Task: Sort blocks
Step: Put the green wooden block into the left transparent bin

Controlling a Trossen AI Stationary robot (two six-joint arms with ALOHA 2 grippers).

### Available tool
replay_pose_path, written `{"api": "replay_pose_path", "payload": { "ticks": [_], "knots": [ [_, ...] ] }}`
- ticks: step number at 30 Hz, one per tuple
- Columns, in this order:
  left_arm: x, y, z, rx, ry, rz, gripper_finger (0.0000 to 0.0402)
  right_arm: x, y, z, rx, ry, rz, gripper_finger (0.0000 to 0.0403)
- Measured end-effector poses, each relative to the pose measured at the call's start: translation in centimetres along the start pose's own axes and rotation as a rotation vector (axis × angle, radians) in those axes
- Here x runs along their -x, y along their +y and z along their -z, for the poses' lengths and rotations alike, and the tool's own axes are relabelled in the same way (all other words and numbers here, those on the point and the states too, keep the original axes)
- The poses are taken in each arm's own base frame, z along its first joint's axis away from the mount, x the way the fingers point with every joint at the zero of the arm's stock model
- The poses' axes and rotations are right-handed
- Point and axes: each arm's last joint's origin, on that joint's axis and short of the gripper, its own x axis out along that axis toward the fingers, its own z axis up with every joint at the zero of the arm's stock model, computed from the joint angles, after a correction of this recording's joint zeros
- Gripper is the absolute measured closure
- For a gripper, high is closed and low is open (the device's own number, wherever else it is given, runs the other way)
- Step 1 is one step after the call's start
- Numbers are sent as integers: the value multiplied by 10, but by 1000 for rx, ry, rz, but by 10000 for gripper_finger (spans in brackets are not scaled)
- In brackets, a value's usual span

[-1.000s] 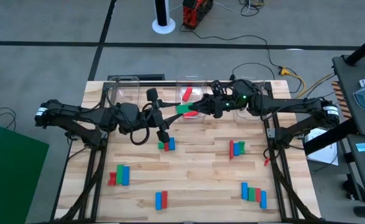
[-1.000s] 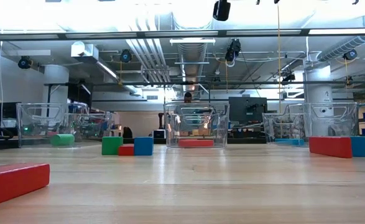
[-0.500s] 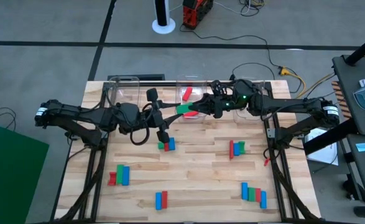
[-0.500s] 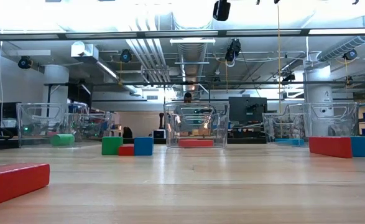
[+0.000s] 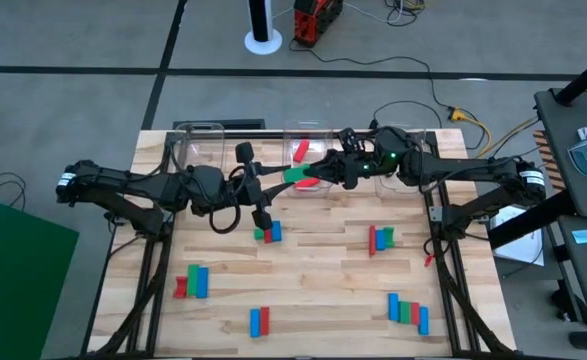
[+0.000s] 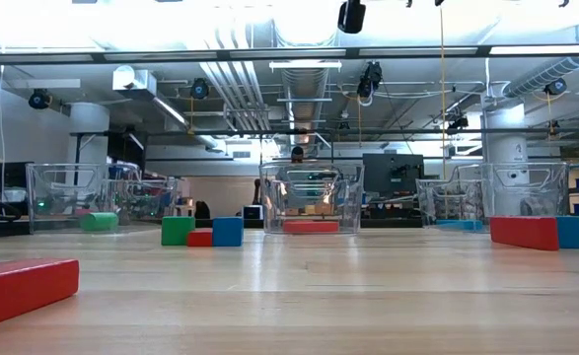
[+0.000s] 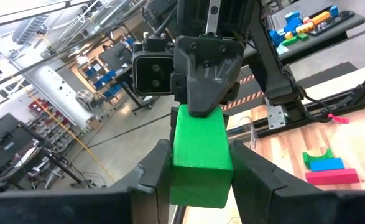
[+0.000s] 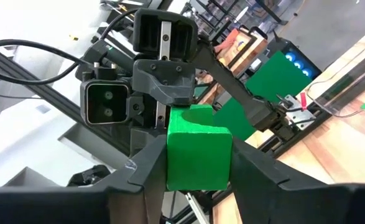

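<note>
A single green block (image 5: pixel 296 175) is held in the air between the two grippers, above the far middle of the wooden table (image 5: pixel 313 255) and just in front of the middle clear bin (image 5: pixel 308 145). The left gripper (image 5: pixel 276 180) is clamped on one end of the block, as is shown in the left wrist view, where the green block (image 7: pixel 200 155) is pressed between that arm's two dark fingers (image 7: pixel 154 171). The right gripper (image 5: pixel 318 172) is closed on the opposite end, and in the right wrist view the same block (image 8: pixel 198 155) is seen gripped between its own fingers (image 8: pixel 146 160), with the other arm's gripper facing it from the far side. The block is thus spanned by both pincers at once, end to end, clear of the tabletop. A red block (image 5: pixel 300 150) is seen lying in the middle bin, and in the low view a green block (image 6: pixel 99 221) is seen at the left clear bin (image 6: pixel 67 197). The remaining blocks are spread over the table in small clusters: a green, red and blue group (image 5: pixel 267 232) just below the left gripper, a red, blue and green group (image 5: pixel 380 238) to the right, a group (image 5: pixel 192 281) near the left edge, a blue and red pair (image 5: pixel 259 320) at the near edge, and a row (image 5: pixel 408 311) at the near right.
</note>
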Motion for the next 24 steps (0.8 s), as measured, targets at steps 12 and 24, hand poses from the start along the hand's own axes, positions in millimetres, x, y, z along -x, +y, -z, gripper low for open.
{"api": "replay_pose_path", "payload": {
  "ticks": [12, 24],
  "knots": [
    [24, 21, 12, 116, 208, -197, 297, 8, -18, -12, -16, -13, 97, 189],
    [72, 74, 80, 751, 645, -441, 291, 12, -29, -9, -31, 43, 197, 192]
  ]
}}
